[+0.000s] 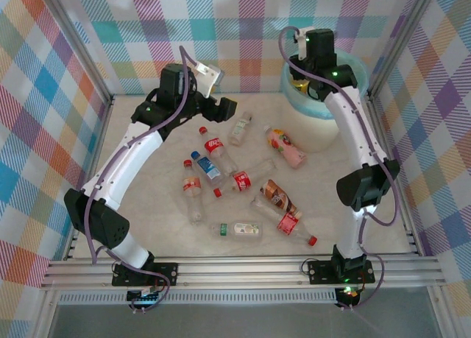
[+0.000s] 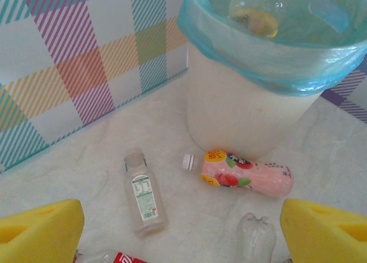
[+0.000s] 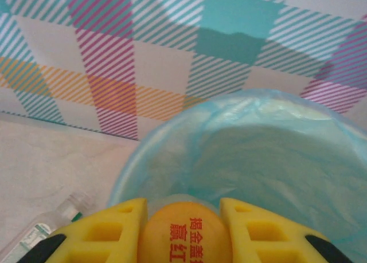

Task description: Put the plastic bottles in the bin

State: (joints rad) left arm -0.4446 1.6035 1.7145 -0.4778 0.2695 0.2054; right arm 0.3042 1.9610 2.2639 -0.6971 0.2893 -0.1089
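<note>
The orange bottle sits clamped between the fingers of the right gripper, hanging over the open mouth of the bin. In the wrist view it looks closer to the near rim than to the middle. A release here could clip that rim or the slack bag and tip the bottle back onto the surface.

The left gripper hovers near the bin with its fingers spread wide and nothing between them. Below it lie a pink bottle just beside the bin's base and a clear bottle. With both arms working so near the bin, they risk colliding.
</note>
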